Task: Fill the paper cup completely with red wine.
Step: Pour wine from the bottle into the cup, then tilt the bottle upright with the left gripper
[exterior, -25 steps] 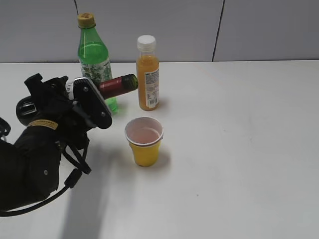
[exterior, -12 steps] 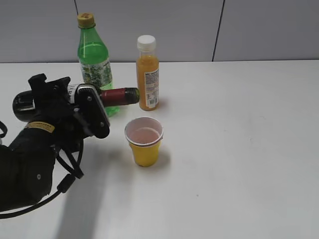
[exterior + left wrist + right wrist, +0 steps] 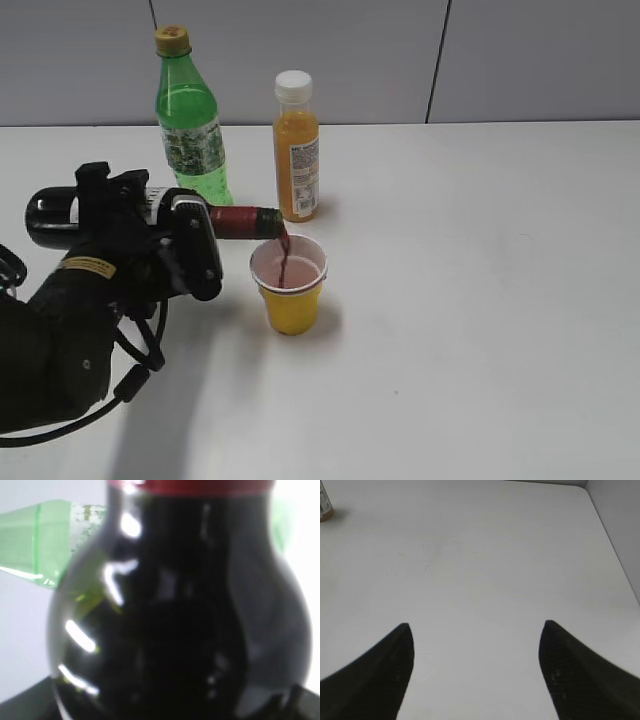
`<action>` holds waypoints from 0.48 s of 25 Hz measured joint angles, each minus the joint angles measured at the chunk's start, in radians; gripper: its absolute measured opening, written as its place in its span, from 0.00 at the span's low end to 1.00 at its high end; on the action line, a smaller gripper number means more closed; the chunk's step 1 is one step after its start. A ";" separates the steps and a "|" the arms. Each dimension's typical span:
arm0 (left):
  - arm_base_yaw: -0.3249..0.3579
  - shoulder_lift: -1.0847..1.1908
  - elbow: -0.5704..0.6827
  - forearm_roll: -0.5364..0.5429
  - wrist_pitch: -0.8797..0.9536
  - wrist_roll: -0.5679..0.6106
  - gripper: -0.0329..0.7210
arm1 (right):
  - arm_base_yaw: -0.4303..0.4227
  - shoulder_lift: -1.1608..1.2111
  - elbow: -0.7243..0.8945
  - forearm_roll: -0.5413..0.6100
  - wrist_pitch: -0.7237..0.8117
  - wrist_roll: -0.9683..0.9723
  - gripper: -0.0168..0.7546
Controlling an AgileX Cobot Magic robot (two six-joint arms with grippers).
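We had the wine bottle [image 3: 150, 212] lying nearly level in the left gripper [image 3: 185, 255], at the left middle of the exterior frame, jaws clamped around its body. We held it that way so its mouth sat just above the near rim of the paper cup [image 3: 289, 285], which stood a little left of the frame's centre. From the mouth a thin stream of red wine [image 3: 283, 262] fell into the cup's white interior.

The left wrist view was almost filled by the bottle's dark glass shoulder [image 3: 175, 610], with the red foil band at the top edge; at that range it was blurred, and we could not judge from it how much wine remained inside.

In the cup we saw only a shallow, pinkish pool at the bottom, so we judged the fill barely begun and the tilt worth keeping.

The green soda bottle [image 3: 188, 115] and the orange juice bottle [image 3: 296, 150] stood upright and capped in the upper left of the frame, behind the pour and apart from the cup.

The right gripper [image 3: 475, 672] showed two dark fingertips spread wide over bare white table [image 3: 485, 555], grasping nothing.
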 joint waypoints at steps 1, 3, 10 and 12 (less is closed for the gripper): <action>0.000 0.003 0.000 0.000 0.000 0.004 0.78 | 0.000 0.000 0.000 0.000 0.000 0.000 0.79; 0.000 0.005 0.000 -0.004 0.002 0.011 0.78 | 0.000 0.000 0.000 0.000 0.000 0.000 0.79; 0.000 0.005 0.000 -0.009 0.001 0.060 0.78 | 0.000 0.000 0.000 0.000 0.000 0.000 0.79; 0.000 0.005 0.000 -0.011 0.001 0.078 0.78 | 0.000 0.000 0.000 0.000 0.000 0.000 0.79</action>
